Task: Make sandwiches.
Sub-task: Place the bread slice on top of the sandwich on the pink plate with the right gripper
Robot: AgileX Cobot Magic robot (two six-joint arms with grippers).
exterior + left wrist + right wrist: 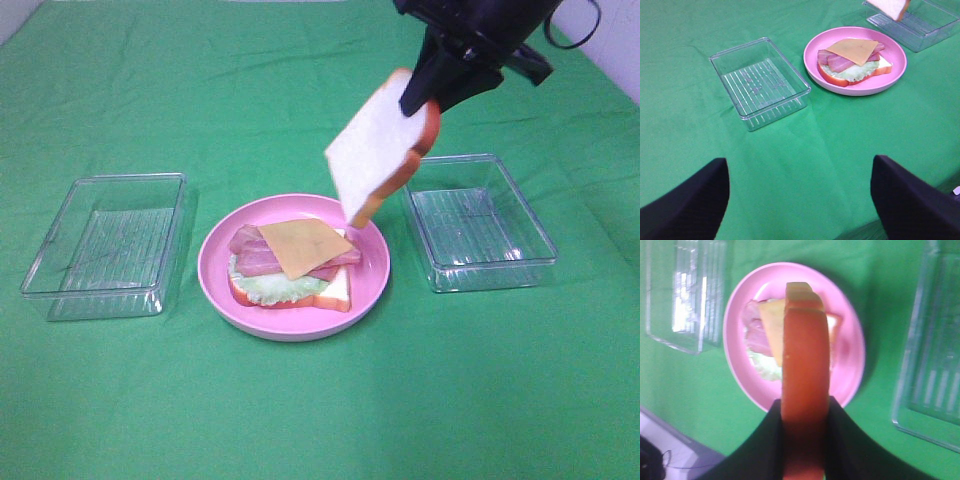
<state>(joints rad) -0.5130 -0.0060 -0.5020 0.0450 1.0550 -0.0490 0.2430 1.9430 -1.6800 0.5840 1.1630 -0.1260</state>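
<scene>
Nearest the camera in the high view there's just bare green tabletop [320, 420], nothing going on there. Next back is the pink plate [215, 262] with the half-built sandwich [292, 265]: bottom bread, lettuce, bacon, and the cheese square on top.

Clear trays sit at the plate's 9 o'clock [105, 245] and 3 o'clock [480, 222], both looking empty.

Further back, the right end effector [428, 88] is pinching the top bread slice [380, 150] by one end. The slice hangs tilted, nearly on edge, over the plate's 1 o'clock rim.

The left end effector [800, 200] is parked well off, jaws spread, holding nothing.

So I'd say we're on the last layer. The next move calls for swinging the slice flat, centring it over the cheese, lowering it and letting go without knocking the stack.
</scene>
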